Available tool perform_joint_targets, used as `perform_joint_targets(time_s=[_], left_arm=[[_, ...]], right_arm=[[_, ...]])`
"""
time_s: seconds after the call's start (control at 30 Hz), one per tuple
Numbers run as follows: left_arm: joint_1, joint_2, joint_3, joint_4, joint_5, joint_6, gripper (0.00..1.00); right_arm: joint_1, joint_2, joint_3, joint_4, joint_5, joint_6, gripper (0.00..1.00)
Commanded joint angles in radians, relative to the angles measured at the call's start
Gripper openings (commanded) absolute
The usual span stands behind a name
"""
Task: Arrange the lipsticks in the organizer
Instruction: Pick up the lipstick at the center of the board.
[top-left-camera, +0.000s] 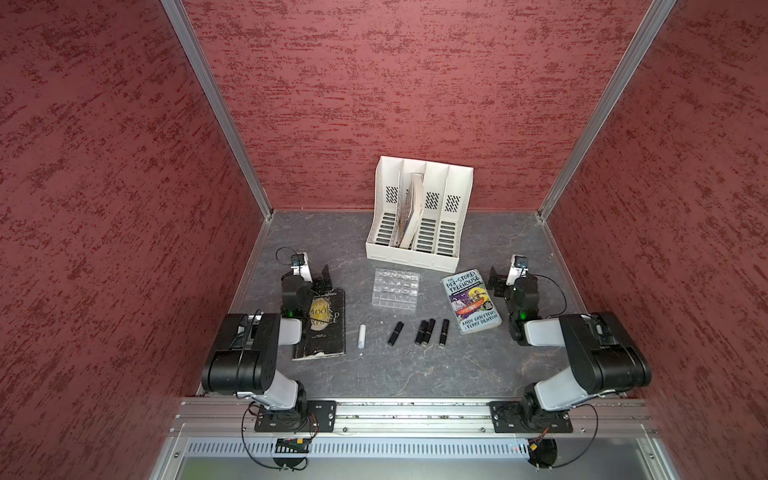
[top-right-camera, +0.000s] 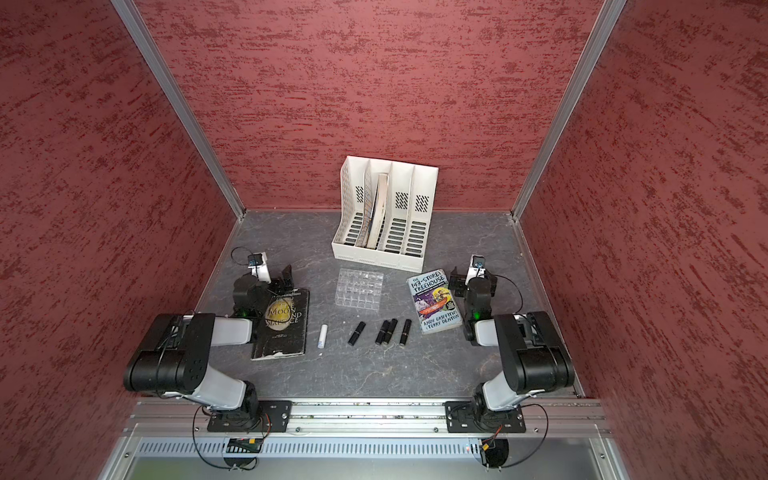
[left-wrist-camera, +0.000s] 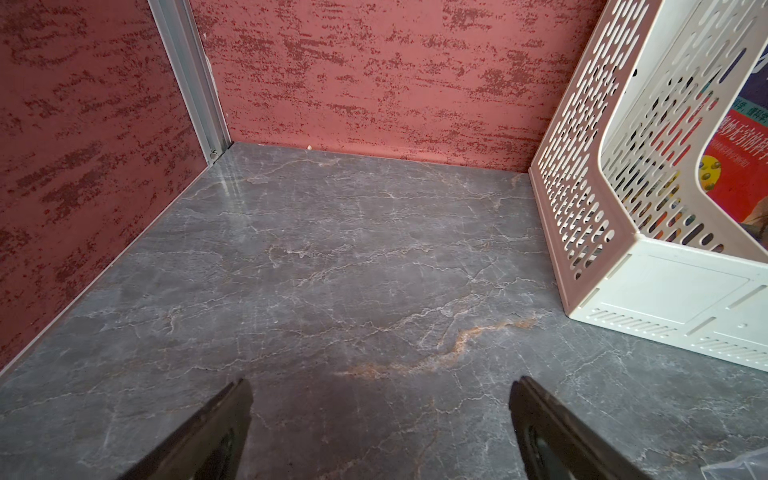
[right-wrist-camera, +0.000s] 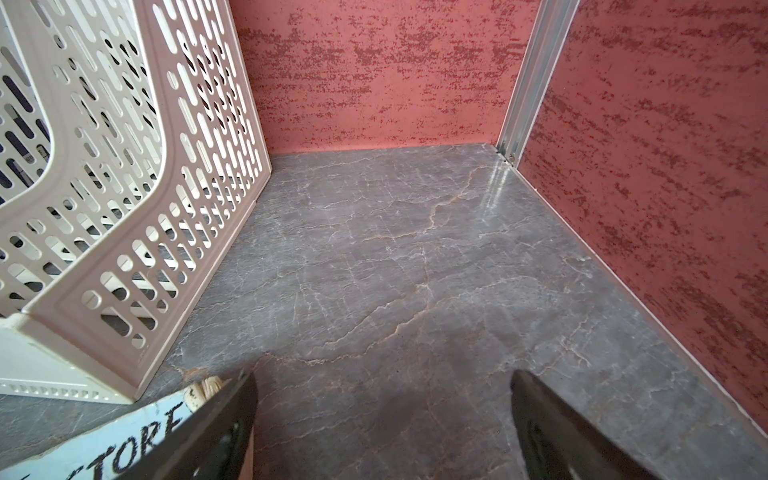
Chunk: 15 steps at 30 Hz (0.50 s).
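The clear organizer (top-left-camera: 395, 287) (top-right-camera: 360, 288) sits mid-table with its grid cells holding nothing. In front of it the lipsticks lie flat in a row: a white one (top-left-camera: 362, 336) (top-right-camera: 323, 336) on the left, then several black ones (top-left-camera: 396, 333) (top-left-camera: 425, 331) (top-left-camera: 444, 332). My left gripper (top-left-camera: 307, 279) (left-wrist-camera: 380, 390) hovers left of the organizer, over the far end of a dark book, open and holding nothing. My right gripper (top-left-camera: 512, 279) (right-wrist-camera: 382, 386) is right of the organizer, beside a blue book, also open and holding nothing. Neither wrist view shows a lipstick.
A white slotted file rack (top-left-camera: 419, 216) with a book in it stands against the back wall. A dark book (top-left-camera: 328, 332) lies at the left, a blue Treehouse book (top-left-camera: 471, 301) at the right. Red walls (top-left-camera: 124, 166) enclose three sides.
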Motion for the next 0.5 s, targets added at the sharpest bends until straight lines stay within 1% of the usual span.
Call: perform_joint_targets(time_s=[0.0,0.33,0.37,0.4,0.43,0.47], left_arm=[[0.004,-0.002,0.014,0.009,0.014,0.010,1.00],[0.005,-0.007,0.012,0.012,0.016,0.011,1.00],[-0.006,-0.029,0.015,-0.001,-0.009,0.018,1.00],[-0.034,-0.093,0.028,-0.084,-0.056,0.032,1.00],[-0.061,-0.149,0.046,-0.162,-0.102,0.045,1.00],[-0.089,-0.201,0.064,-0.233,-0.145,0.061,1.00]], right_arm=[[-0.013,-0.008,0.015,0.014,-0.011,0.007,0.99],[-0.010,-0.020,0.013,0.017,-0.009,-0.002,0.99],[-0.003,-0.044,0.021,-0.027,-0.015,-0.014,0.99],[0.021,-0.105,0.042,-0.126,-0.014,-0.043,0.99],[0.045,-0.165,0.084,-0.257,0.031,-0.043,0.99],[0.060,-0.225,0.133,-0.395,0.060,-0.005,0.99]])
